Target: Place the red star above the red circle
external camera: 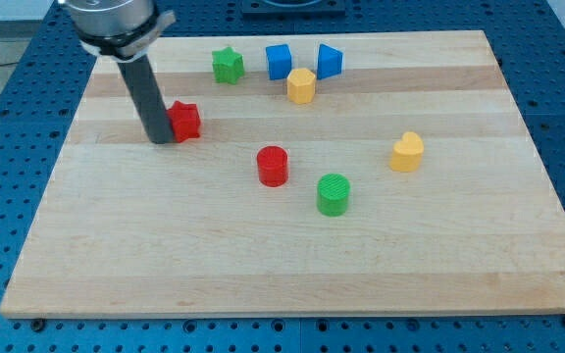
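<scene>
One red star (185, 120) sits near the board's (459, 275) top-left corner, my tip (161, 140) touching its left side; no jaws here, nothing held. Red circle (273, 165) waits mid-board.

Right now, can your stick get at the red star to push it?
Probably yes. My tip sits right against the red star on the view's left side, with nothing between them, and bare board lies towards the red circle.
</scene>
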You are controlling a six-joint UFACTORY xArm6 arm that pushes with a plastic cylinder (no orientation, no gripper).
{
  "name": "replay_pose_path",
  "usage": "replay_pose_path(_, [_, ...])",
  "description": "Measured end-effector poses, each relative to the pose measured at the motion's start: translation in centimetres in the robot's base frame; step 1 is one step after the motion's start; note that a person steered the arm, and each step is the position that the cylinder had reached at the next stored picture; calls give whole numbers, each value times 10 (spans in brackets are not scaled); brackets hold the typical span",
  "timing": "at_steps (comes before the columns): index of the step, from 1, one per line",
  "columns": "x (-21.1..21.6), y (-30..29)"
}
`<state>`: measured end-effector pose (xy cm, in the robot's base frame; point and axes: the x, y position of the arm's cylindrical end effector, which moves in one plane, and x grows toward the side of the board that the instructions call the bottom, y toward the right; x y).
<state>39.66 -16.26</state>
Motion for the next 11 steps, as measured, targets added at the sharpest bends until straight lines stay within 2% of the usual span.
replay_pose_path(2, [-4,26])
replay_pose_path(3, [-11,-7])
replay_pose_path(4, [-20,-4])
replay_pose_path(6, [-21,36])
replay_pose_path(10, [-32,36])
replay_pose_path(11, [-35,19])
